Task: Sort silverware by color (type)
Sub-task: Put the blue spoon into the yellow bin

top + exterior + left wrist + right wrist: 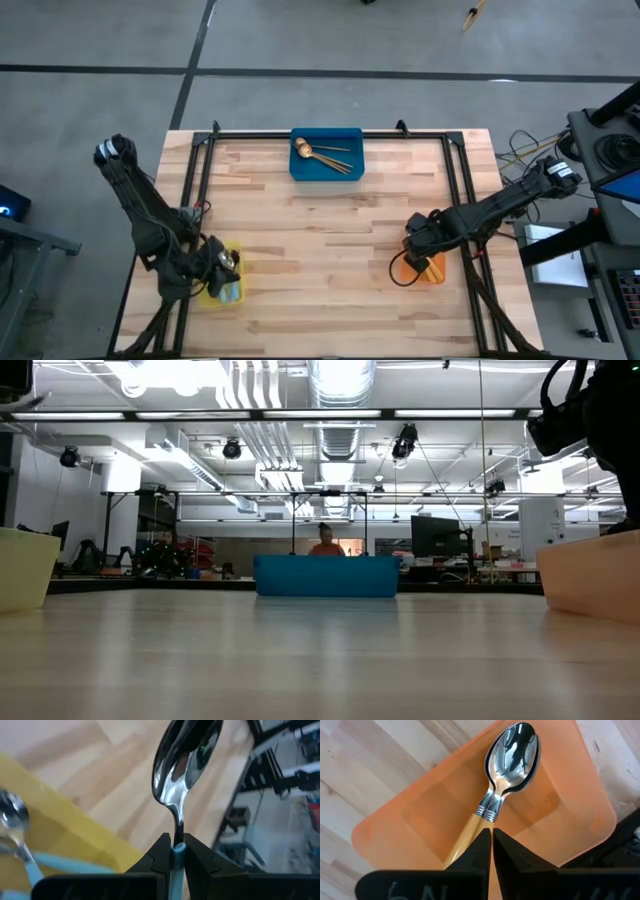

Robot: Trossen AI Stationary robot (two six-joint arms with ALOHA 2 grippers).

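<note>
Left pincer (174, 851) is clamped on the light-blue handle of a spoon (185, 765), its silver bowl projecting straight ahead of the fingertips; directly below and beside the pincer sits the yellow bin (60, 835), which already contains another blue-handled spoon (17, 837); in the high view this pincer (213, 262) hovers over that bin (228, 290) at the near left of the bench (330, 250).

Right pincer (490, 842) is closed, fingertips together with nothing visibly between them, poised just above the orange bin (580, 795); two orange-handled spoons (512, 757) lie stacked in the bin straight ahead of the tips; whether the tips touch the handles cannot be told.

Gold spoons (322, 155) rest in the blue bin (326, 172) at the far edge, well apart from both pincers.

Judgement: the step in hand is the deposit of the blue-handled spoon. To do it well, the left pincer should lower until the bowl is inside the walls, keep the handle roughly parallel to the spoon already there, then release; letting go from height risks a bounce over the rim.
</note>
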